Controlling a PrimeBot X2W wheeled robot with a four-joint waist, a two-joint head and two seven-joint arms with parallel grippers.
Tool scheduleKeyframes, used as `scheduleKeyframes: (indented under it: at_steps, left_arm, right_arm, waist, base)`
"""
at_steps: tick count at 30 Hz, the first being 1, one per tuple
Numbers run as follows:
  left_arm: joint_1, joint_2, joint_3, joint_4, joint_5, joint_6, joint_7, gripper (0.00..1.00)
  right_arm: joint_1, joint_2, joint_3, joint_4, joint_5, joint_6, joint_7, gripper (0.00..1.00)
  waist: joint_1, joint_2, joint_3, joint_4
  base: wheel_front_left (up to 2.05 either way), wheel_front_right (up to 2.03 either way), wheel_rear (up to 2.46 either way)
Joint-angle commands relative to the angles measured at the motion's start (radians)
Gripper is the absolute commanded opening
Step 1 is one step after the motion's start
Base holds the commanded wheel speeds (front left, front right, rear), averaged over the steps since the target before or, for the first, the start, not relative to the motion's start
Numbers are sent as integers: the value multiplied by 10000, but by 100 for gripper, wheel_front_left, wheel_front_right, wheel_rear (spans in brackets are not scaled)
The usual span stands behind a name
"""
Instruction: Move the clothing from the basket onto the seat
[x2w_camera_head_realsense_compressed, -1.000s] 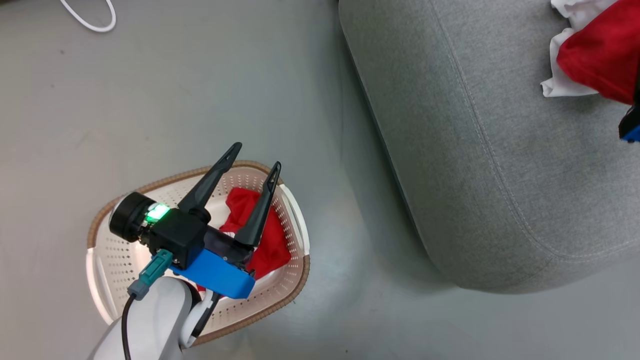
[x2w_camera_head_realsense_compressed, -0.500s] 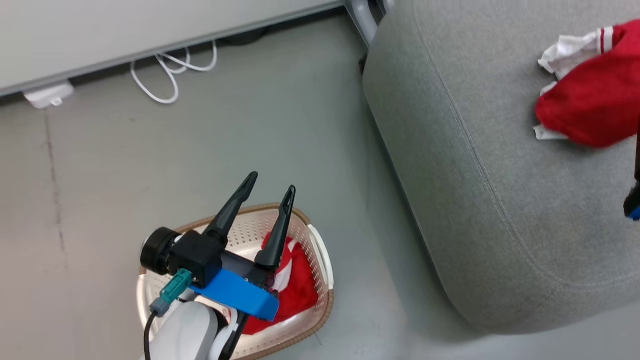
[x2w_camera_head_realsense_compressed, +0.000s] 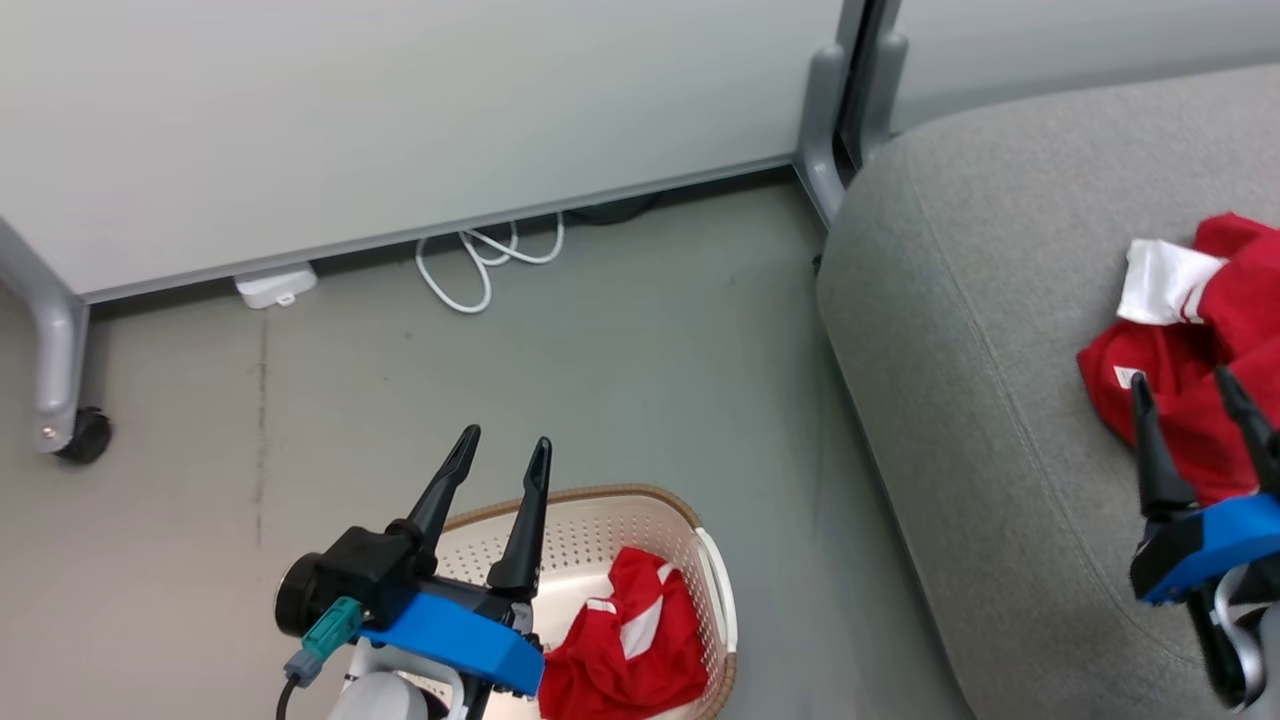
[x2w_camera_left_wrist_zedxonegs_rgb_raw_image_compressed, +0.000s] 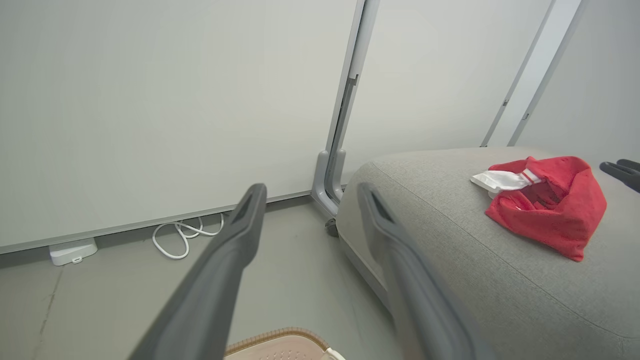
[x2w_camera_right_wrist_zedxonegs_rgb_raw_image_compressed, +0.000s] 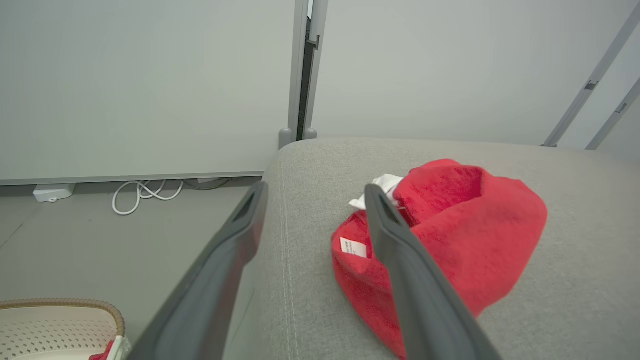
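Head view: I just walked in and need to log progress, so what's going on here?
A two-armed robot is moving laundry from the basket to the seat. One red garment lies on the seat, just ahead of the right end effector, which is open and empty. A second red garment lies in the basket on the floor. The left end effector is open and empty by the basket.

Crumpled red garment (x2w_camera_head_realsense_compressed: 1185, 380) with white cuff on grey seat (x2w_camera_head_realsense_compressed: 960, 380), second red garment (x2w_camera_head_realsense_compressed: 625, 655) heaped in cream perforated basket (x2w_camera_head_realsense_compressed: 600, 530)
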Motion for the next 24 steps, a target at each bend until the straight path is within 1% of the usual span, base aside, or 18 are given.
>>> scheduleKeyframes:
  at_steps: [1,8,12,14,17,24]
  left_arm:
    - [135,-44,161,71,-33,-18,-27,100]
    - [571,-141,939,206,115,-19,-26,100]
    - [791,-149,1287,351,213,-18,-26,100]
    - [843,-151,1397,387,228,-18,-26,100]
    - [1051,-167,1785,565,297,-18,-26,100]
    - [1235,-194,2125,614,390,-18,-26,100]
  right_arm:
    - [457,178,29,-455,-88,-3,179,100]
    - [1492,844,271,-1899,-68,-3,641,100]
    - [1850,1140,481,-2263,-154,-1,812,100]
    - [1906,1166,550,-2316,-170,-1,849,100]
    - [2120,1357,631,-2525,-263,-1,931,100]
    - [2358,1646,608,-2852,-338,-1,925,100]
  waist:
    - [2,-1,-382,359]
    - [2,-1,-839,892]
    - [2,-1,-1035,1191]
    - [2,-1,-1079,1251]
    - [2,-1,-1252,1475]
    - [2,-1,-1334,1676]
  base:
    - [0,0,0]
    - [0,0,0]
    - [0,0,0]
    - [0,0,0]
    - [0,0,0]
    - [0,0,0]
